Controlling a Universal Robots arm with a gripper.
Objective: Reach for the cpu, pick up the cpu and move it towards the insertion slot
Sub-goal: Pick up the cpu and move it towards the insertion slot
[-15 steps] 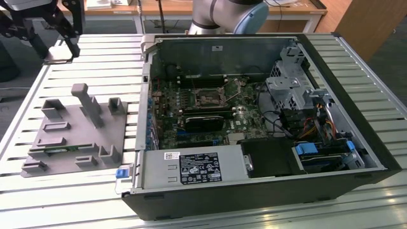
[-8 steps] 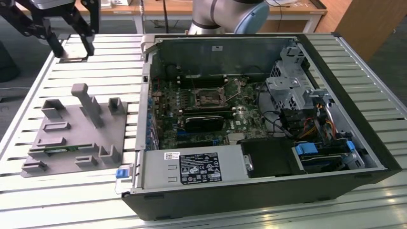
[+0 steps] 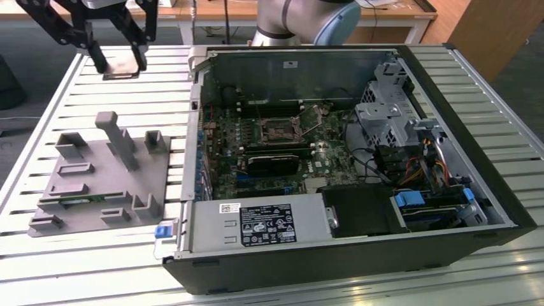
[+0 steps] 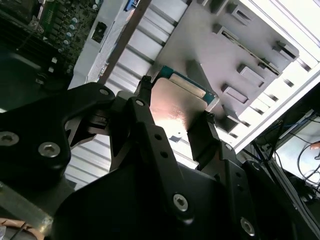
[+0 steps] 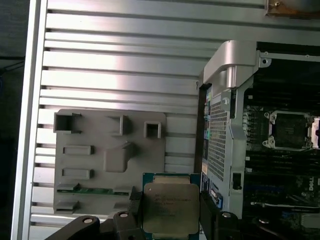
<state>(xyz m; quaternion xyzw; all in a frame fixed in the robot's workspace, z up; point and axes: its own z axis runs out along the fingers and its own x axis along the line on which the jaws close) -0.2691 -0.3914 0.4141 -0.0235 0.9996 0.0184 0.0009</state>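
We see tool (image 3: 117, 58) clamped on cpu (image 5: 170, 207), lifted above slatted worktop (image 3: 127, 95) at 10 o'clock in exterior view. Insertion slot (image 3: 279, 129) sits in open computer case (image 3: 476, 153), well apart. Grey fixture tray (image 3: 93, 178) lies below tool.

End effector (image 5: 170, 212) grips the cpu (image 5: 170, 206) above the grey fixture (image 5: 107, 160) — insertion slot (image 5: 290, 130) well apart.

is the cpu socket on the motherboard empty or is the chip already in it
Empty. The insertion slot shows a bare dark centre, while the gripper holds the cpu above the gray holder tray.
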